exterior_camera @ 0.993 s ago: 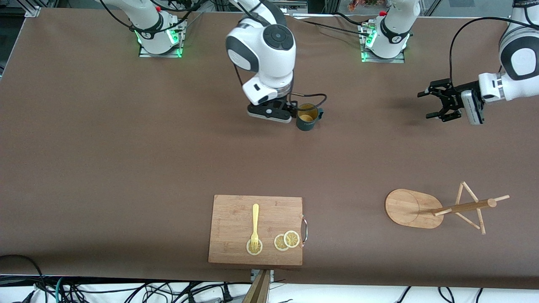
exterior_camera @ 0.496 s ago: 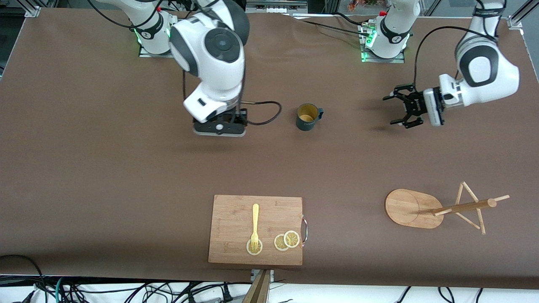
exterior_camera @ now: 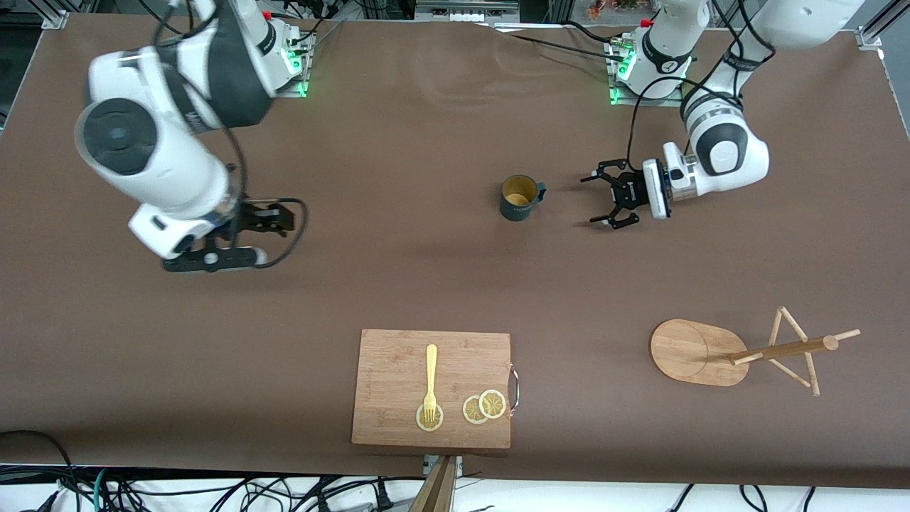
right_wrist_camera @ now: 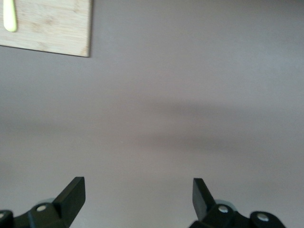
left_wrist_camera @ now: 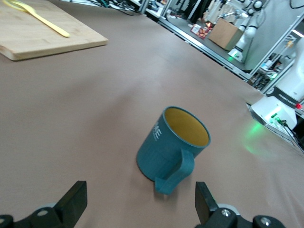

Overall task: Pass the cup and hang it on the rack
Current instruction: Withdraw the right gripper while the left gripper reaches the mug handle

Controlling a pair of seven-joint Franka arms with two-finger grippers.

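Note:
The dark teal cup (exterior_camera: 519, 198) stands upright on the brown table, yellowish inside, its handle toward the left arm's end. My left gripper (exterior_camera: 596, 200) is open, low beside the cup on the handle side, a short gap away. In the left wrist view the cup (left_wrist_camera: 173, 142) sits ahead of the open left gripper (left_wrist_camera: 140, 204), handle facing it. My right gripper (exterior_camera: 266, 220) is open and empty over bare table toward the right arm's end; it shows open in the right wrist view (right_wrist_camera: 137, 197). The wooden rack (exterior_camera: 693, 352) stands nearer the front camera, at the left arm's end.
A bamboo cutting board (exterior_camera: 431, 387) with a yellow fork (exterior_camera: 430, 380) and lemon slices (exterior_camera: 485, 406) lies at the table's front edge. Its corner shows in the right wrist view (right_wrist_camera: 52, 28). The arm bases stand along the back edge.
My right gripper has left the cup standing and swung away toward the right arm's end. My left gripper has moved in toward the cup's handle side.

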